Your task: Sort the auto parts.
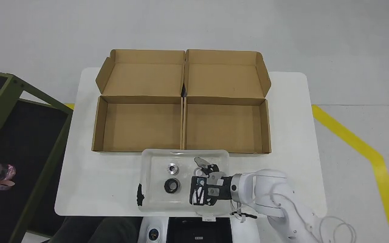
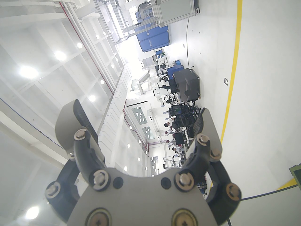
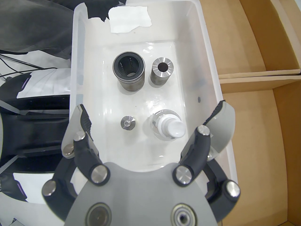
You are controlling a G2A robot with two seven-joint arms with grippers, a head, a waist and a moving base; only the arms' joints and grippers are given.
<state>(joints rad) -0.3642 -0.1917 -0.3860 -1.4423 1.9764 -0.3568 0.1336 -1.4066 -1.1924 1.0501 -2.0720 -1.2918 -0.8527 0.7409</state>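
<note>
Hovering over bin (image 3: 207, 48), R gripper (image 3: 152, 109) spread wide; parts (image 3: 128, 71) off walls.

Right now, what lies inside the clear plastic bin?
A large dark-ringed metal cylinder, a smaller steel cylinder, a small metal knob and a clear white-capped bottle. The right pincer covers part of the bin floor.

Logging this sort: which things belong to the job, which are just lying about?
Job: clear plastic bin; large dark bearing sleeve; slotted steel bushing; small silver stud; clear white-capped spray bottle; two open cardboard boxes.
Lying about: torn white paper, black tape; green frame.
</note>
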